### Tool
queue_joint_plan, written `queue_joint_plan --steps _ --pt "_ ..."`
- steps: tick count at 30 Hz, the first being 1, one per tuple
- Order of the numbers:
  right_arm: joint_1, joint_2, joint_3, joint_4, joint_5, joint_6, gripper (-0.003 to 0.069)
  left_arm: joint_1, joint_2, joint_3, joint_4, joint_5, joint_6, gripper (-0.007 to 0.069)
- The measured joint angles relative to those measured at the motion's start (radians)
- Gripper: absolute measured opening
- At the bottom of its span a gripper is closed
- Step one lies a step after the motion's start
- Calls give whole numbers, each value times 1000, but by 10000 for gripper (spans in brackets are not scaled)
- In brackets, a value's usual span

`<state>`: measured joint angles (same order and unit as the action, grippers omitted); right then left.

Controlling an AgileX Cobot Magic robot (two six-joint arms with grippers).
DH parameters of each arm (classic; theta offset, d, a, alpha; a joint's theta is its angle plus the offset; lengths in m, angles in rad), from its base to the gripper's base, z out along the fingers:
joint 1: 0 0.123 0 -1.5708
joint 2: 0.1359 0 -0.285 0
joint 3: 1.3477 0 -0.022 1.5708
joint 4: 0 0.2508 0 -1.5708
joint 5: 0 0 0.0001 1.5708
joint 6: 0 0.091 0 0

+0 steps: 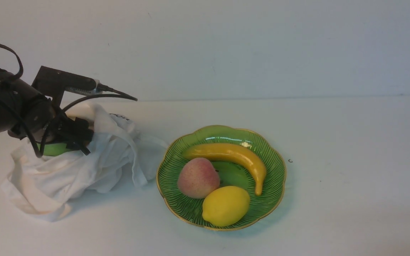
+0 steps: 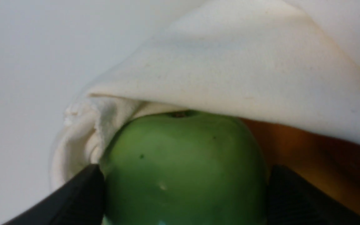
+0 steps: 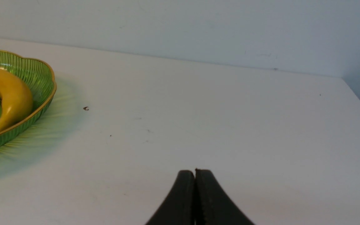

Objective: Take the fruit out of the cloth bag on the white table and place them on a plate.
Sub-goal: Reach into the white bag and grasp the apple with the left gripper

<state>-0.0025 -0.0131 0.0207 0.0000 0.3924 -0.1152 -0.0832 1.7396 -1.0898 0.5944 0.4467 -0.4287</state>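
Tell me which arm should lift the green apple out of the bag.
Left. The left gripper sits in the cloth bag, fingers against both sides of the green apple; the right gripper is shut, away from it.

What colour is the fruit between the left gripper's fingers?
Green: a glossy apple; it shows best in the left wrist view.

Soft, even light floods my bench [image 1: 351, 177], bright and slightly washed out. The plate [image 1: 176, 167] carries white glare streaks near its far rim and casts a faint greenish shadow. My left wrist view is blurred, and the apple [image 2: 183, 168] looks soft-edged.
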Motion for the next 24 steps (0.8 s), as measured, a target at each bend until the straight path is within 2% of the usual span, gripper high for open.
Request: queue_joint_plan --steps 8,15,18,24 --pt "0 0 0 0 0 0 -13 0 18 -1 7 29 -26 593" --pt "0 0 0 0 0 0 -13 0 -64 0 -46 59 -26 593" --pt "0 0 0 0 0 0 -13 0 -127 0 -90 85 -20 593" --pt "0 0 0 0 0 0 -13 0 -193 0 -252 165 77 593"
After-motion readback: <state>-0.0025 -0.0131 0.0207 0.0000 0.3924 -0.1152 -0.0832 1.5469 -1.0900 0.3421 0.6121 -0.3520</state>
